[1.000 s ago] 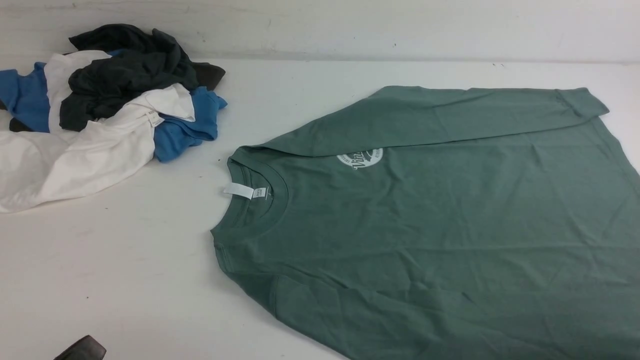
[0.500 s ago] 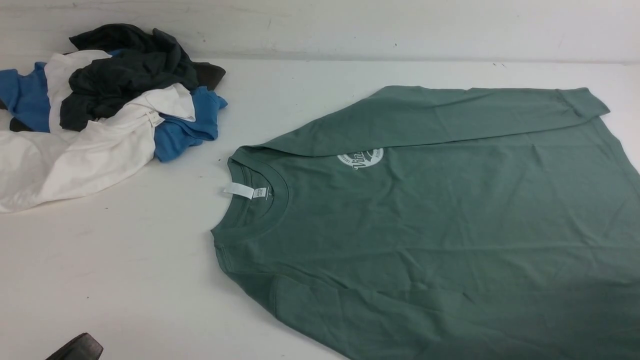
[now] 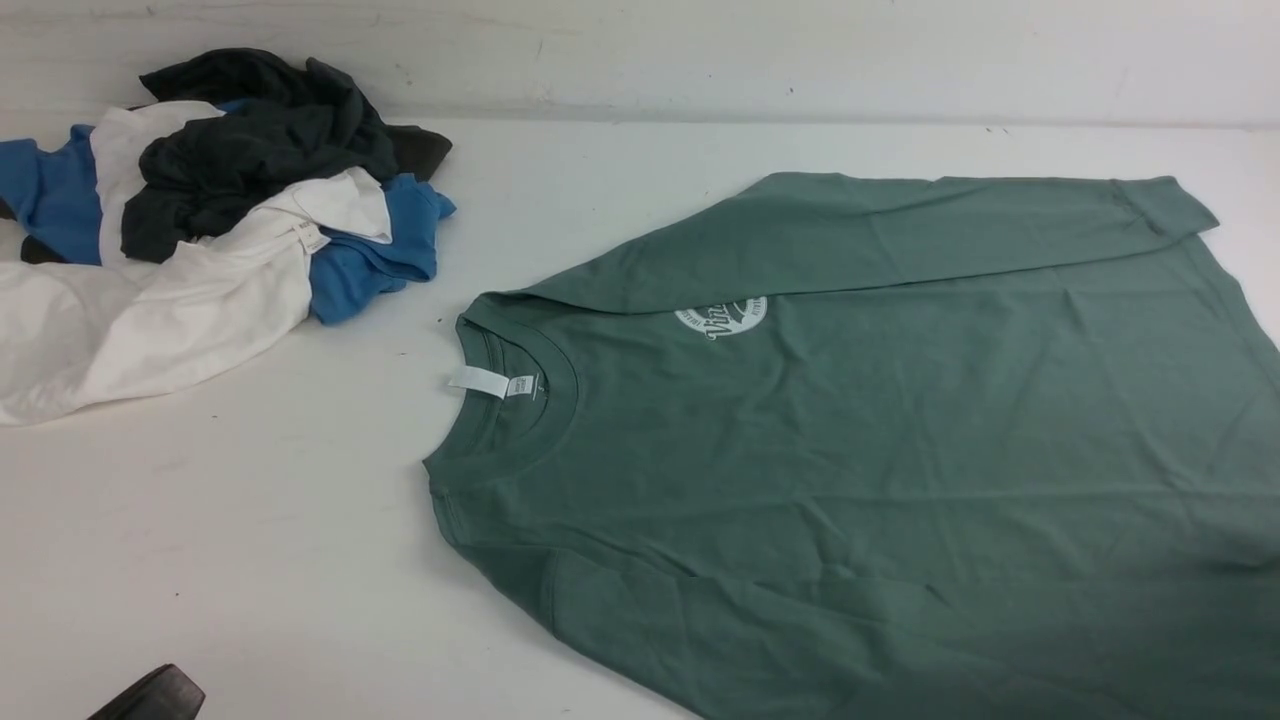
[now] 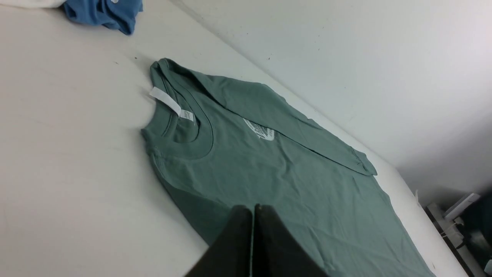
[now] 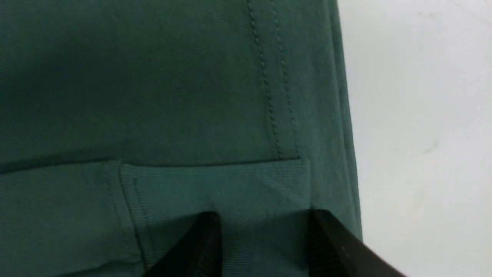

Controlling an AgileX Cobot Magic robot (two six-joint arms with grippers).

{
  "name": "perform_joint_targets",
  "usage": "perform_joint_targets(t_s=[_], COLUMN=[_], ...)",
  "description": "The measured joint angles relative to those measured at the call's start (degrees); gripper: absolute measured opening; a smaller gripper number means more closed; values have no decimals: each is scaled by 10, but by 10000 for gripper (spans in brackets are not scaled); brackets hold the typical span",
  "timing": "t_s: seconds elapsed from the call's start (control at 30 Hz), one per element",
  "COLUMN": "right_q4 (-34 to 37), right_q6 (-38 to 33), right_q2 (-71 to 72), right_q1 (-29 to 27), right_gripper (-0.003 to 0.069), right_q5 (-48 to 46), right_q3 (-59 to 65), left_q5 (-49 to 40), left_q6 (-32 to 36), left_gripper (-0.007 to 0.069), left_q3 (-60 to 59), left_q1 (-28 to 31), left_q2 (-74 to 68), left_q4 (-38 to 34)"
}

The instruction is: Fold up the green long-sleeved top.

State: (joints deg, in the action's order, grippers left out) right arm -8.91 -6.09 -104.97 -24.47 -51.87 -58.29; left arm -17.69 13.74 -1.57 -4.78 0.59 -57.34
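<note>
Jaws: your left gripper (image 4: 253, 211) is pressed closed on nothing; your right gripper (image 5: 265, 221) stands parted astride the ribbed cuff (image 5: 215, 184). Centre-right of the front view, the green long-sleeved top (image 3: 900, 450) lies flat. It looks light and limp, so pinch the thicker cuff edge.

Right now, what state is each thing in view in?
green long-sleeved top: spread flat, front up, far sleeve folded across the chest.
ribbed cuff: lying flat on the top's body, near its edge.
left pincer: shut, empty.
right pincer: open, straddling the ribbed cuff.
clothes pile: crumpled heap, apart from the top.
</note>
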Motion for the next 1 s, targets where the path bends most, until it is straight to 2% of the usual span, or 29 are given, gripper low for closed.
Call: perform_joint_targets(t_s=[0.23, 0.57, 0.73, 1.0], right_q4=[18, 34, 34, 36], right_q6=[-9, 16, 25, 10], right_q2=[10, 179, 239, 195], right_q1=[1, 30, 37, 64], right_gripper=[20, 8, 7, 7], right_q5=[-23, -124, -107, -46], right_q3=[-9, 20, 25, -153], left_q5=[-1, -17, -17, 23], left_q6=[0, 0, 5, 7], left_gripper=[-4, -4, -4, -4], left_q3=[0, 0, 0, 0], left_q1=[0, 0, 0, 0], left_q2=[0, 0, 0, 0], left_q4=[-1, -1, -1, -1])
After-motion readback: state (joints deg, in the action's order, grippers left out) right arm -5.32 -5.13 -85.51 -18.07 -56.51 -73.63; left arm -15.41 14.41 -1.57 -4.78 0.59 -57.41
